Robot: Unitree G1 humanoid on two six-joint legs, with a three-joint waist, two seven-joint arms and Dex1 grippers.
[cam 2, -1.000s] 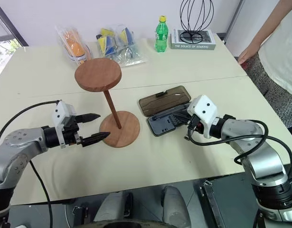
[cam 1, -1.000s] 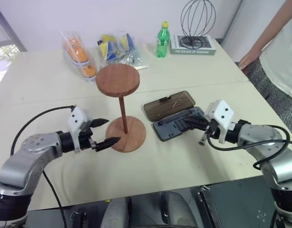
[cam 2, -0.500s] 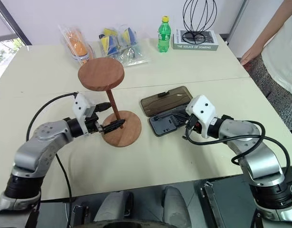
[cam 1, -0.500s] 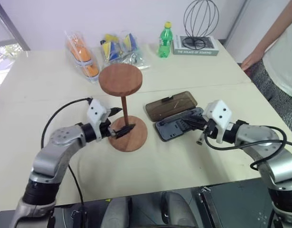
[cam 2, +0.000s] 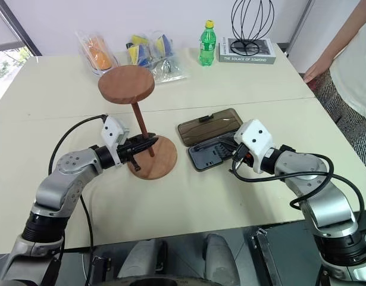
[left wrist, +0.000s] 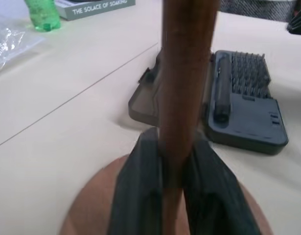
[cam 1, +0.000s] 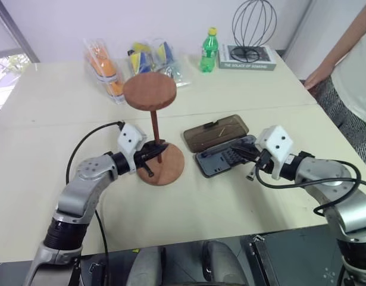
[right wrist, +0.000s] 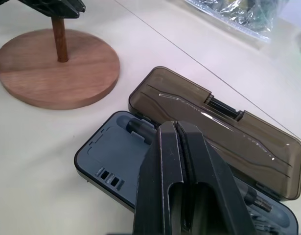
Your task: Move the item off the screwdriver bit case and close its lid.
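Since a moment ago the left gripper (cam 2: 148, 143) has slid in from the side and squeezed its two black fingers (left wrist: 140, 191) onto the thin rod of the reddish-brown wooden stand (cam 1: 154, 134). That stand now sits on the pale table (cam 1: 40, 137), just beside the flat dark grey plastic bit case (cam 1: 225, 159), not on top of it. Its see-through smoky-brown lid (cam 1: 216, 132) still lies flat and open behind the case.

The right gripper (right wrist: 182, 147) is pressed tight shut with nothing in it, and its tip rests over the grey tray.

To do this step well, I think the left gripper should hold the rod firmly and keep the stand straight up. It looks top-heavy, with a round flat disc at the top and a same-sized one at the bottom, so a tilt could tip it. The wood looks smooth, so the rod might slip. The case is hard plastic with rows of tiny bits, and the lid has rounded corners.
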